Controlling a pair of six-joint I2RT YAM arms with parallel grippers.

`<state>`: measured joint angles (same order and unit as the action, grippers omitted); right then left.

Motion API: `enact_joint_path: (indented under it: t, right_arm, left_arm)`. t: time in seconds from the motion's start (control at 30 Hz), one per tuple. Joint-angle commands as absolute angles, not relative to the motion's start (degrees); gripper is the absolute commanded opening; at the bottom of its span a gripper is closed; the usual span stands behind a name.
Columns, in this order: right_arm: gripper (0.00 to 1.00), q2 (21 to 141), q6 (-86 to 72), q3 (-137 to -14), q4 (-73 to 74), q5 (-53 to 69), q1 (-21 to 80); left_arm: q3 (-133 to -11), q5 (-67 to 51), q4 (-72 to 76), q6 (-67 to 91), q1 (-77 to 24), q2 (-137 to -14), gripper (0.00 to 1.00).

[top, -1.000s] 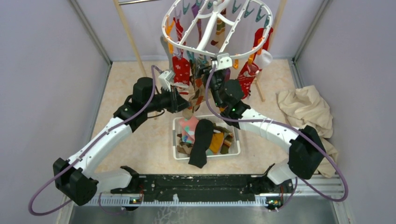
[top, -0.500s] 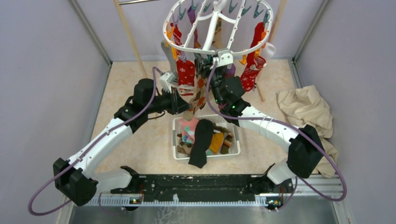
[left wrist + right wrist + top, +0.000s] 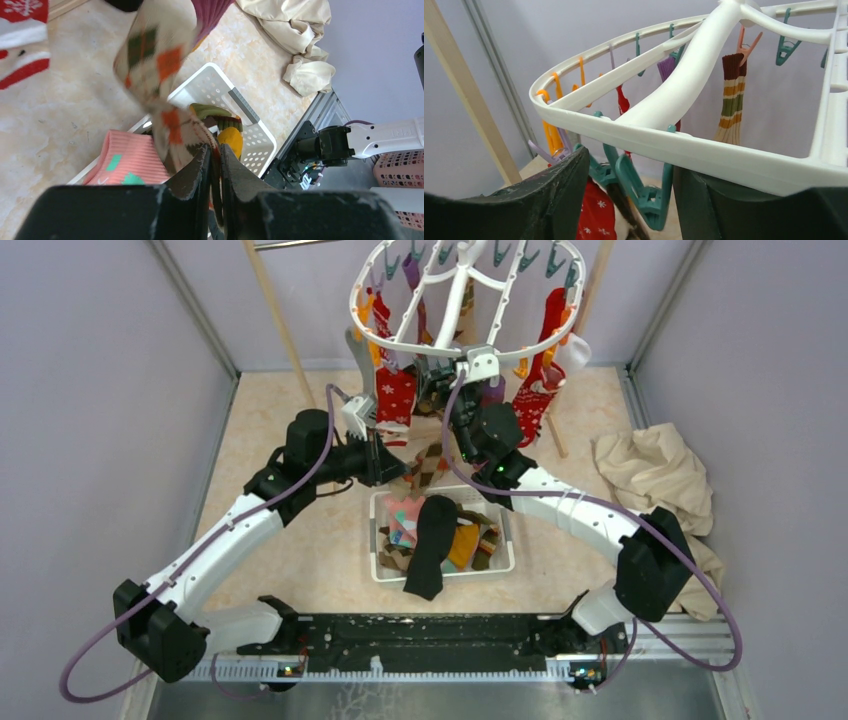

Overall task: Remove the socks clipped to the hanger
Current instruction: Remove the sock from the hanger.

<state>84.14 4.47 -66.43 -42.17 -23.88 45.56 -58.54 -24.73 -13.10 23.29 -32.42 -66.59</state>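
Left gripper (image 3: 212,150): fingers pressed together, pinching the lower end of a brown argyle fabric sock (image 3: 155,60). Holds it just above the white slotted plastic basket (image 3: 215,85), presumably for a drop straight in. The sock's top end is clear of its clip; blurred near the frame edge.

Right gripper (image 3: 631,165): fingers spread, one either side of a teal plastic clip (image 3: 644,197) under the rim of the large white oval plastic drying hanger (image 3: 704,145). Likely placed to squeeze that clip open or to steady the frame during the pull. No contact with the clip confirmed.

Counts:
- One hanger, one basket, two wooden poles (image 3: 278,320), one crumpled beige cloth (image 3: 655,475) on the floor, well to the right.
- On hanger, at least four socks: red snowflake sock (image 3: 395,395), red patterned sock (image 3: 535,390), purple sock (image 3: 667,65), beige-green-orange striped sock (image 3: 730,95).
- In basket, at least four, among them pink ribbed sock (image 3: 405,510), black sock (image 3: 432,540) draped over the near rim, yellow sock (image 3: 462,545). Remainder too tangled to count.
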Motion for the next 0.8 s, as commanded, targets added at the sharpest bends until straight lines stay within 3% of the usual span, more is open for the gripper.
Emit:
enact_joint_path:
  t: [0.0, 0.1, 0.43, 0.77]
  right_arm:
    - [0.62, 81.12, 4.04, -66.30, -43.44, -24.08, 45.13]
    - [0.58, 80.58, 3.98, -65.78, -43.06, -24.09, 44.85]
    - [0.66, 74.79, 0.75, -61.22, -38.88, -23.81, 44.89]
    - [0.67, 65.20, -8.13, -55.67, -23.74, -19.17, 44.91]
  left_arm:
    - [-58.30, -25.72, -13.06, 23.47, -32.61, -65.52, 0.18]
    - [-58.27, -25.85, -12.91, 23.54, -32.66, -65.73, 0.18]
    - [-59.05, -26.68, -13.53, 24.14, -32.63, -64.76, 0.18]
    - [-58.02, -24.79, -15.51, 24.69, -32.74, -62.70, 0.19]
